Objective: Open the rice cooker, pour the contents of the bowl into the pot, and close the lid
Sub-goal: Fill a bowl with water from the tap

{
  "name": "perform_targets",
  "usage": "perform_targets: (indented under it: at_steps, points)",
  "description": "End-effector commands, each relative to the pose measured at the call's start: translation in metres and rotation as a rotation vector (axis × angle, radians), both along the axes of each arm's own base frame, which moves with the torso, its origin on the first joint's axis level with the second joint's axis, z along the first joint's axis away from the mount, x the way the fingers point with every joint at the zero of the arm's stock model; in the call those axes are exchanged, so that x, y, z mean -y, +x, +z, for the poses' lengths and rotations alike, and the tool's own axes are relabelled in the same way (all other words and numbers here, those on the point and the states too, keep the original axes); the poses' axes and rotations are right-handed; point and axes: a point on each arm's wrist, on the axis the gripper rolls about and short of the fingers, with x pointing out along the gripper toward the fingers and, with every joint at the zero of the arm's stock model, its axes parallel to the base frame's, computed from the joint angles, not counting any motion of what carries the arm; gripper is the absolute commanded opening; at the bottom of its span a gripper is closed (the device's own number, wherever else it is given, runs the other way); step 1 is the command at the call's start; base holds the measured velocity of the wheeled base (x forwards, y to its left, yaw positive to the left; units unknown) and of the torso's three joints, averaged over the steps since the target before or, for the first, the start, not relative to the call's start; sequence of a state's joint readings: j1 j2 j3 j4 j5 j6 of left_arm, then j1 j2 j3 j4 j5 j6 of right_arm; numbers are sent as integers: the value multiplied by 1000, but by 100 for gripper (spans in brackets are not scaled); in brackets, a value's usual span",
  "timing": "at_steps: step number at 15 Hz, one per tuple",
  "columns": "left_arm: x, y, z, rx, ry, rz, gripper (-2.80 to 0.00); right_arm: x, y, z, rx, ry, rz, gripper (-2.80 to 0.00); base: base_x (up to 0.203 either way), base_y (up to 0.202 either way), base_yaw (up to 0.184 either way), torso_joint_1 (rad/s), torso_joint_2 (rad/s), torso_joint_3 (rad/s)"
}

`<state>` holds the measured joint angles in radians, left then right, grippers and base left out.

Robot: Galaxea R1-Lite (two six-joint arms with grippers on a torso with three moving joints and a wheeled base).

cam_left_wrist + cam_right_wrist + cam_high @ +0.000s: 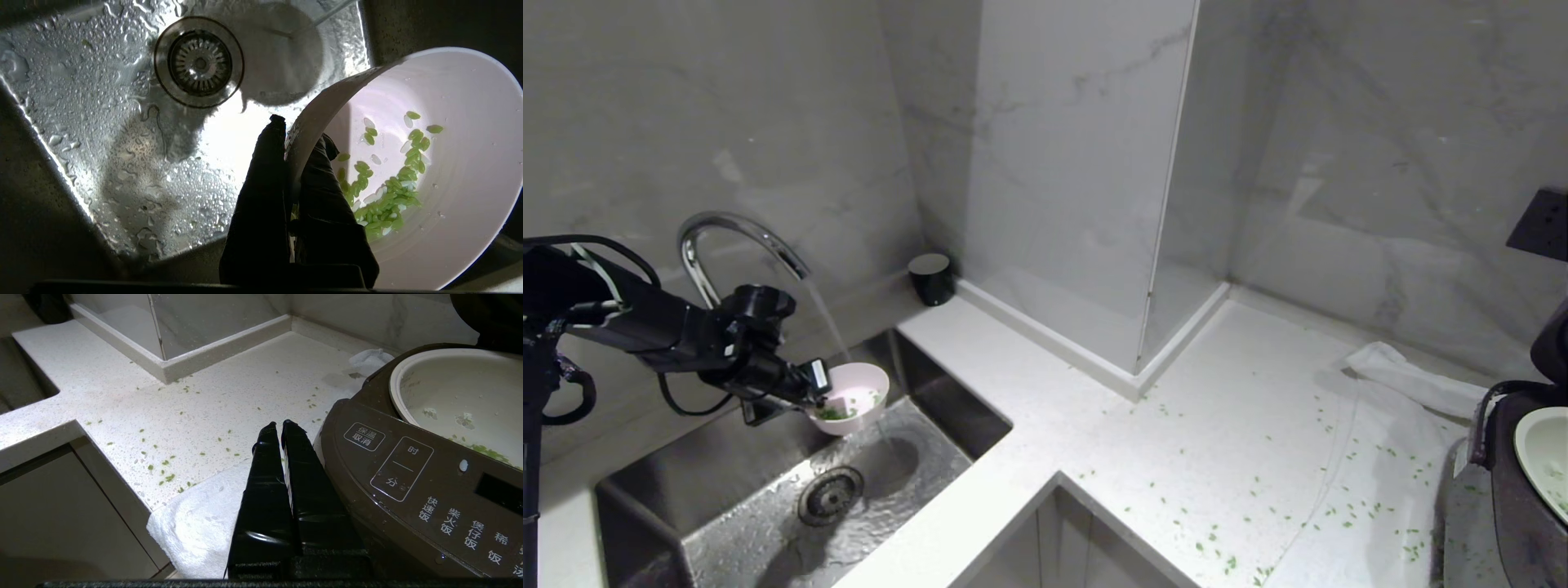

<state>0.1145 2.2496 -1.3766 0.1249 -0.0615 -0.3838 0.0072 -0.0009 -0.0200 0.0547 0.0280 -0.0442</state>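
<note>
The left gripper [818, 390] clamped the rim of the bowl [856, 396] over the sink [768, 490], under the faucet [727, 237]'s stream; green contents [384, 192] pooled inside. The right gripper [282, 428] hung shut beside the open rice cooker [408, 477], whose panel seemed to read 保温/取消. Green bits [1217, 523] littered the counter [1176, 408] and a towel [1413, 384].

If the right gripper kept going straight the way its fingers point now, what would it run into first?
Probably the grey marble wall: the shut right gripper points past the rice cooker over the scattered green bits. The white countertop lies below. Depth is unclear.
</note>
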Motion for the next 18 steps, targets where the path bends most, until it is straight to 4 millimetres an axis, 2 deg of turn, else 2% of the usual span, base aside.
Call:
perform_targets:
  at_steps: [1, 8, 18]
  points:
    - [-3, 9, -8, -2, -2, 14, -280, 0, 0, 0, 0, 0, 2, -280, 0, 0, 0, 0, 0, 0]
    - [-7, 24, 1, 57, -2, 31, -280, 0, 0, 0, 0, 0, 2, -280, 0, 0, 0, 0, 0, 0]
    - [-15, 35, 3, 89, -11, 68, -280, 0, 0, 0, 0, 0, 2, -280, 0, 0, 0, 0, 0, 0]
